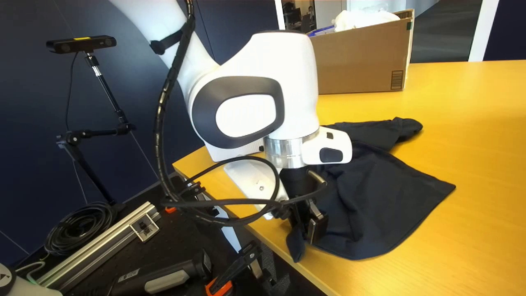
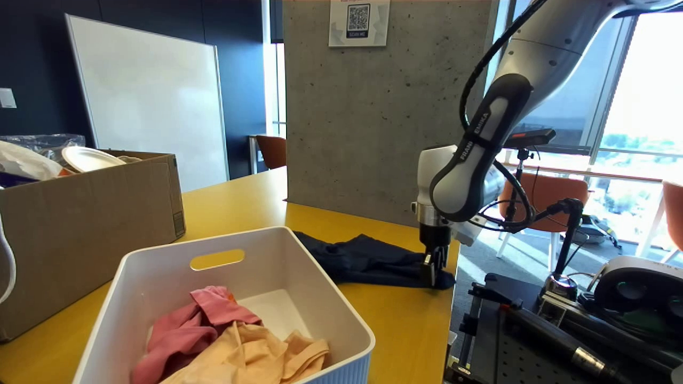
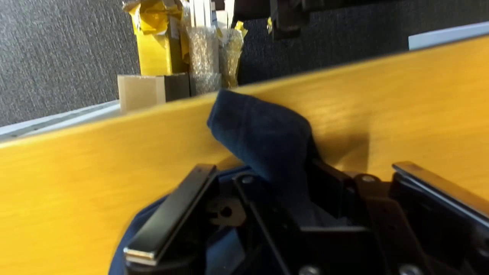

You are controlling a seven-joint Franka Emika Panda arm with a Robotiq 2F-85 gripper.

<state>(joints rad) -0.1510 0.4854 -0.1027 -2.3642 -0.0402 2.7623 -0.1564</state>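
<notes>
A dark navy cloth (image 1: 382, 197) lies spread and crumpled on the yellow table; it also shows in an exterior view (image 2: 363, 258). My gripper (image 1: 308, 234) points down at the cloth's end near the table edge, also in an exterior view (image 2: 435, 272). In the wrist view the gripper's fingers (image 3: 292, 183) are close together, with bunched cloth (image 3: 263, 133) filling the narrow gap. A folded flap of it sticks out past the fingers toward the table edge. The left finger's inner face is hidden.
A white bin (image 2: 288, 250) holds a pink cloth (image 2: 208, 325) and a peach cloth (image 2: 245, 354). A cardboard box (image 1: 361, 61) stands on the table (image 1: 472, 123). A concrete pillar (image 2: 373, 122) rises behind. Black cables (image 1: 230, 201) loop beside the gripper.
</notes>
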